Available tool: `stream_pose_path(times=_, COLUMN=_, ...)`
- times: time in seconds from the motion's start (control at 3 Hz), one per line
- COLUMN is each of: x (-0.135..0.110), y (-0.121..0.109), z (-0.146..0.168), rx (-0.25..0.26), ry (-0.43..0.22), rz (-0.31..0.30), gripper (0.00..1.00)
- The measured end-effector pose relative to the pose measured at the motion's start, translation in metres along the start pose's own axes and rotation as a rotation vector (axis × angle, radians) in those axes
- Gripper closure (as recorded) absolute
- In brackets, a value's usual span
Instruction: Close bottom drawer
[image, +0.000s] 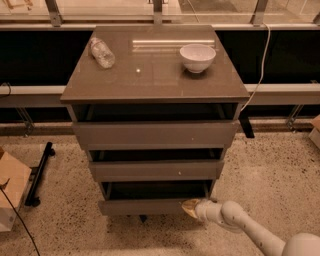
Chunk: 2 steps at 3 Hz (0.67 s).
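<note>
The grey-brown cabinet (155, 80) has three drawers, all pulled out a little. The bottom drawer (145, 206) is the lowest one, with a flat plain front panel and a dark gap above it. My gripper (190, 208) comes in from the lower right on a pale arm. Its tip rests against the right end of the bottom drawer's front panel. The two drawers above each show a tiny pale dot on the front.
A white bowl (197, 57) and a lying plastic bottle (102, 52) sit on the cabinet top. A cardboard box (11, 192) and a black stand (40, 172) lie on the speckled floor at left. A white cable (257, 75) hangs at right.
</note>
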<state>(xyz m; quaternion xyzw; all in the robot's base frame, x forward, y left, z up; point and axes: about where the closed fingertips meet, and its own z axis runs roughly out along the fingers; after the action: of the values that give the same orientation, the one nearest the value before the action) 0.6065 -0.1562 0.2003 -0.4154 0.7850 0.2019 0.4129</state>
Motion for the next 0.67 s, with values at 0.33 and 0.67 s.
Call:
stream_pose_path(times=0.33, x=-0.0009, y=0.0005, z=0.0021, rx=-0.003, ry=-0.001, rz=0.000, gripper=0.38)
stream_pose_path(times=0.67, x=-0.0016, y=0.0029, z=0.0047, rx=-0.008, ry=-0.002, rz=0.000, gripper=0.08)
